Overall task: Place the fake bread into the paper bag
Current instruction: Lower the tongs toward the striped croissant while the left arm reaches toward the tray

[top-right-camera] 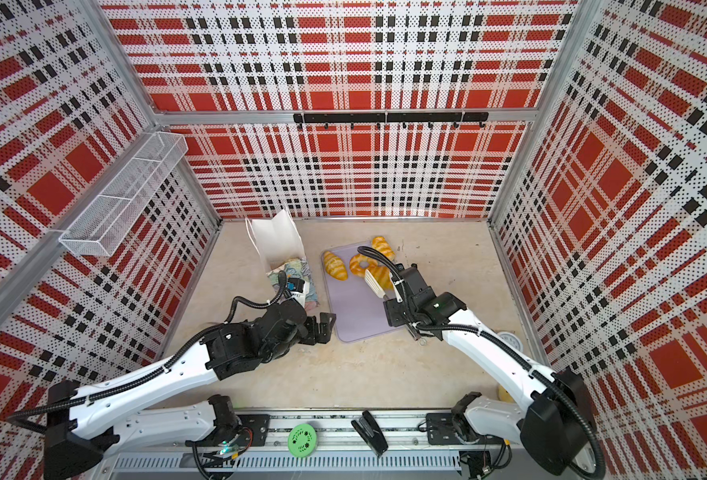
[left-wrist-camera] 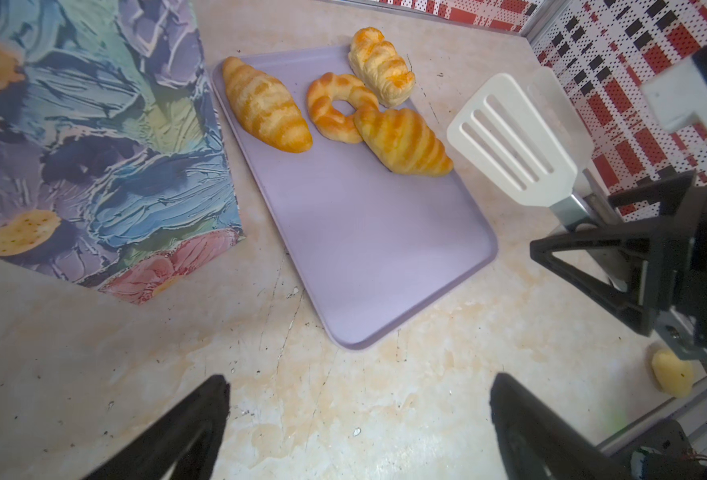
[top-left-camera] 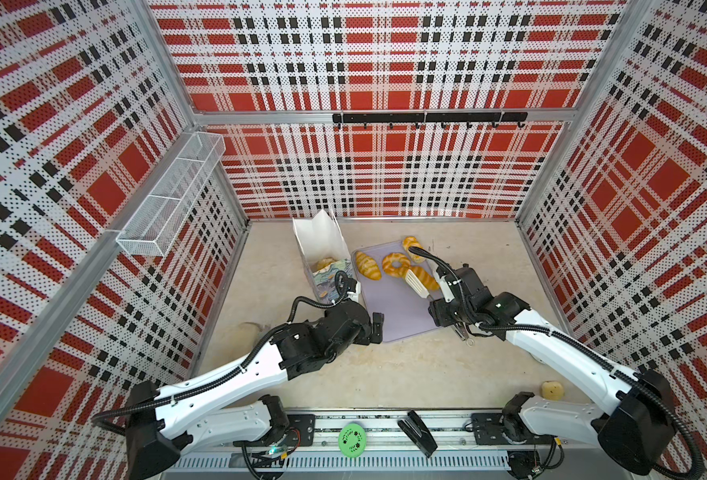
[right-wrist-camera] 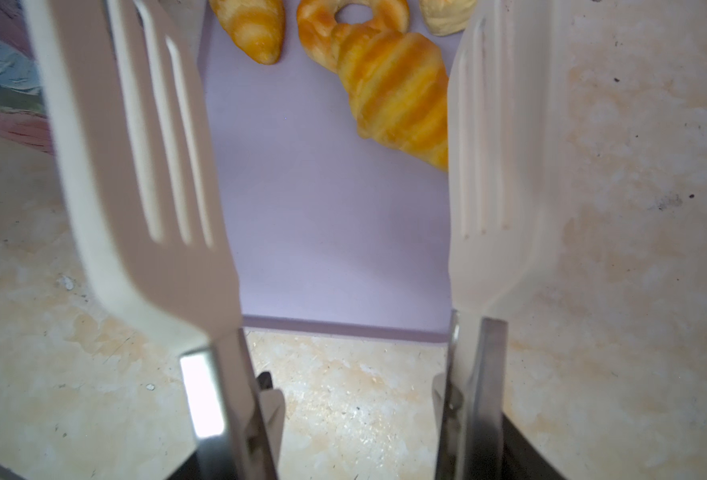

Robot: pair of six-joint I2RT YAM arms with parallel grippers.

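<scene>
Top views. At the back left of the counter (top-left-camera: 385,374), the paper bag (top-left-camera: 322,243), upright, mouth open, plain white lining. At its bottom already some golden fake bread (top-left-camera: 325,263); how many pieces, not possible to tell. Just beside the bag, a flat lavender tray (top-left-camera: 397,320) with four pieces left: a croissant (top-left-camera: 368,266) nearest the bag, a ring (top-left-camera: 395,264), a striped bun (top-left-camera: 412,245) at the far edge, a second croissant (top-left-camera: 430,281). By judgement, task partly done only. For the left hand (top-left-camera: 374,328): released, wide apart, empty, near the tray's front corner. For the right hand (top-left-camera: 447,311): holding white tongs (top-left-camera: 416,282), open, over the tray.

Left wrist view. Outside of the bag: painted flowers in blue, green and pink, thick brush strokes in print. Bread glossy, smooth, darker orange stripes; ring touching the second croissant (left-wrist-camera: 403,141). Tray matt, low rim, rounded corners. Counter beige, marbled, scratched.

Right wrist view. Two slotted white paddles (right-wrist-camera: 136,145) on shiny metal arms, apart, nothing between. One paddle just beside the second croissant; probably next to take, curved and slippery-looking.
</scene>
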